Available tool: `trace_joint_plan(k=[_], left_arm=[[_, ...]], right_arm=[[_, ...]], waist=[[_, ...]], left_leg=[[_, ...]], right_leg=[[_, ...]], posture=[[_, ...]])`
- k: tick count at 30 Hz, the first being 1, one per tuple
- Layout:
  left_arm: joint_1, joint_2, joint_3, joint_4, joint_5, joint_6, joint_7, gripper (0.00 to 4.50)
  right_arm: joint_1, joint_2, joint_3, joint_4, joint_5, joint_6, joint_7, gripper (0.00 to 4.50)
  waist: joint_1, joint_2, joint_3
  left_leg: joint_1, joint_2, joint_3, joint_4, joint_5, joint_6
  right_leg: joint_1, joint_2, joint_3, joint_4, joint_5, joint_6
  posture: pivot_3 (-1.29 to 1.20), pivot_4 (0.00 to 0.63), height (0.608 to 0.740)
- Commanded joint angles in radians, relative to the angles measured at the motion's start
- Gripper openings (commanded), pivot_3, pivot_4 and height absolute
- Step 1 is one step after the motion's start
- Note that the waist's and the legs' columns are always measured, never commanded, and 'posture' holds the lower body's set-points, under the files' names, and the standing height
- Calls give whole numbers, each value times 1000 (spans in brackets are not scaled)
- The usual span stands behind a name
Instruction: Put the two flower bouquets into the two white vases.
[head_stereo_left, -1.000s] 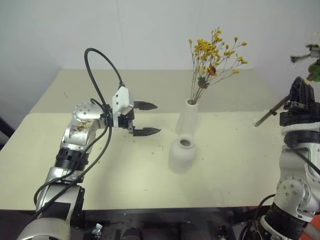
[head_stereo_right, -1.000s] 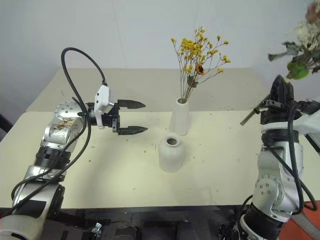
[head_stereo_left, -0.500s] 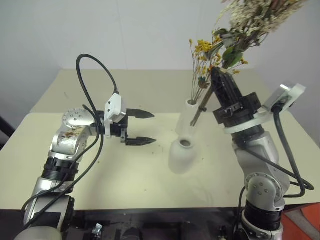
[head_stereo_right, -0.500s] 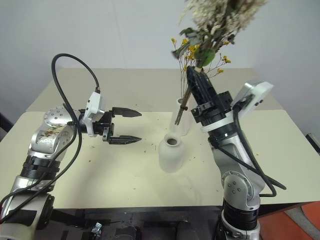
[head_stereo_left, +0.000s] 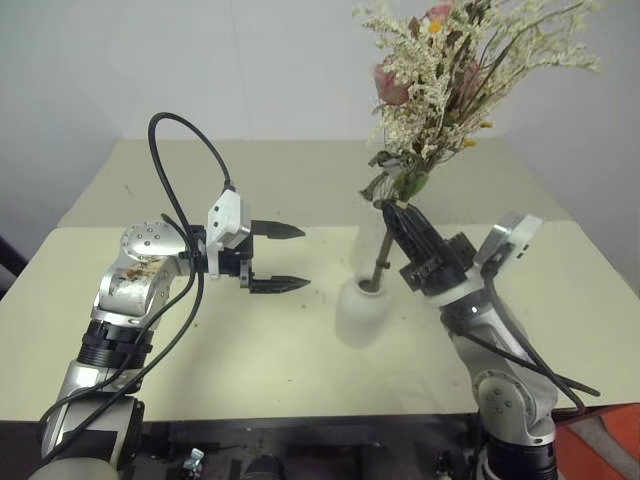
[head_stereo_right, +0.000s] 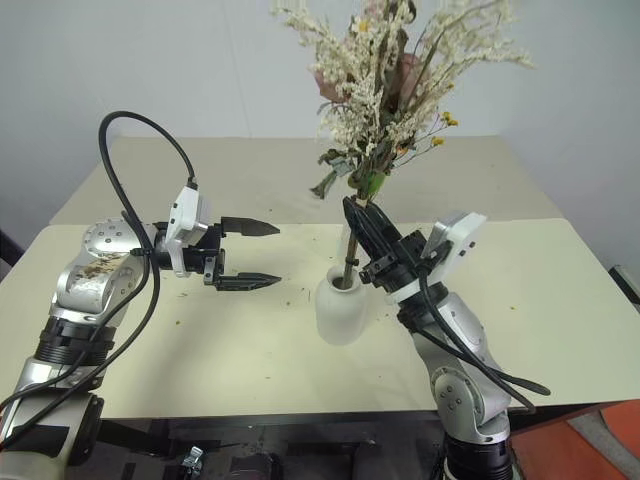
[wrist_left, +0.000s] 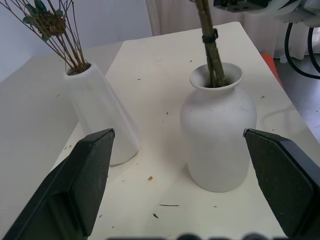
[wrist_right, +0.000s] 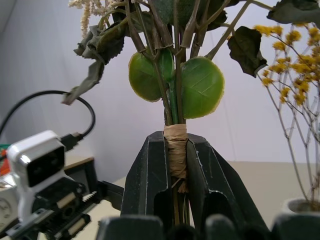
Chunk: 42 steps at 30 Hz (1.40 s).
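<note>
My right gripper (head_stereo_left: 397, 214) is shut on the raffia-bound stems of the cream-white bouquet (head_stereo_left: 450, 80), which rises tilted above it with green leaves and pink blooms. The bouquet's stem end (wrist_left: 212, 55) reaches down into the mouth of the squat white vase (head_stereo_left: 358, 315). Just behind stands the tall slim vase (wrist_left: 102, 120), leaning, with the yellow-blossom bouquet (head_stereo_right: 440, 120) in it, mostly hidden by the cream sprigs. My left gripper (head_stereo_left: 303, 258) hangs open and level a short way left of the squat vase, pointing at it, with nothing between its fingers (wrist_left: 75, 185).
Both vases stand near the middle of a cream table (head_stereo_left: 200, 340) that is strewn with small plant bits. A pale wall rises behind the table's far edge. The front edge lies close below the squat vase.
My right arm has swung in from the right edge with the cream-white bouquet and lowered its stem into the squat vase's mouth. The left gripper stays open, drawn back slightly.
</note>
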Motion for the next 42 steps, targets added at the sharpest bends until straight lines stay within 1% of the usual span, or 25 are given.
trace_joint_plan(k=[1,6,12,15,20,21,23,28,31,32,38,42], left_arm=[[-12,15,20,-11,-12,-1,0,4500],[-7,24,25,-19,-14,1,2,4500],[6,35,32,-31,-18,2,12,4500],[8,33,31,-34,-18,3,16,4500],[9,34,33,-35,-20,4,20,4500],[9,36,33,-33,-20,3,19,4500],[8,37,33,-29,-20,1,17,4500],[-1,29,30,-19,-15,-12,17,4500],[-4,27,29,-13,-13,-19,17,4500],[-3,28,29,-13,-14,-19,15,4500],[-6,27,29,-5,-15,-21,10,4500],[-7,27,29,-1,-14,-22,8,4500]], right_arm=[[-7,11,8,4,-27,-65,27,228],[11,14,19,21,-43,-92,56,228],[74,7,87,24,-107,-146,117,228],[85,20,97,51,-143,-189,124,228],[84,23,98,77,-156,-215,142,228],[83,23,97,77,-153,-215,145,955],[85,21,93,70,-147,-212,148,1537],[109,-1,76,36,-156,-206,145,3245],[134,-26,54,9,-133,-198,152,4287],[144,-34,48,0,-122,-197,159,4479],[198,-62,28,-50,-98,-188,151,4479],[260,-93,-6,-91,-80,-183,151,4479]], waist=[[0,0,0],[0,0,0],[0,0,0],[0,0,0],[1,0,0],[1,0,0],[1,0,0],[1,0,0],[3,0,0],[4,0,0],[4,0,0],[10,0,0]], left_leg=[[0,0,0,0,0,0],[0,0,0,0,0,0],[0,0,0,0,0,0],[0,0,0,0,0,0],[0,0,0,0,0,0],[0,0,0,0,0,0],[0,0,0,0,0,0],[0,0,0,0,0,0],[0,0,0,0,0,0],[0,0,0,0,0,0],[0,0,0,0,0,0],[0,0,0,0,0,0]], right_leg=[[0,0,0,0,0,0],[0,0,0,0,0,0],[0,0,0,0,0,0],[0,0,0,0,0,0],[0,0,0,0,0,0],[0,0,0,0,0,0],[0,0,0,0,0,0],[0,0,0,0,0,0],[0,0,0,0,0,0],[0,0,0,0,0,0],[0,0,0,0,0,0],[0,0,0,0,0,0]], posture=[[0,150,740],[0,150,740],[0,150,740],[0,150,740],[0,150,740],[0,150,740],[0,150,740],[0,150,740],[0,150,740],[0,150,740],[0,150,740],[0,150,740]])
